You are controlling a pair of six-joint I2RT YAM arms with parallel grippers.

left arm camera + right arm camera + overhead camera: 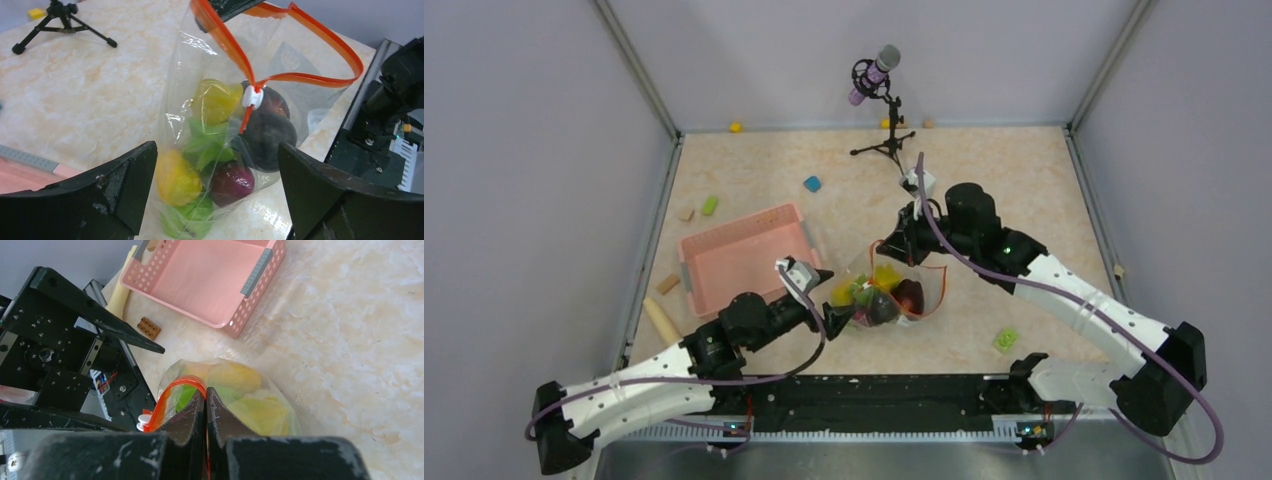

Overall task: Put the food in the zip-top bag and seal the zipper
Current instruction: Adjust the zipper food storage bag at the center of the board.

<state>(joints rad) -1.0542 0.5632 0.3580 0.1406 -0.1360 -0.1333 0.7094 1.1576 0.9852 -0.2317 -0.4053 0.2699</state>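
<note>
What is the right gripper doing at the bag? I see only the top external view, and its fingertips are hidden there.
Observer: The right wrist view shows the right gripper shut on the zipper at the zip-top bag mouth.
Operator: Is the mouth sealed?
Observer: No. The left wrist view shows the zipper looped open, with the white slider where its two sides meet.
Operator: And the left gripper?
Observer: Open, its fingers standing either side of the bag's lower part.
</note>
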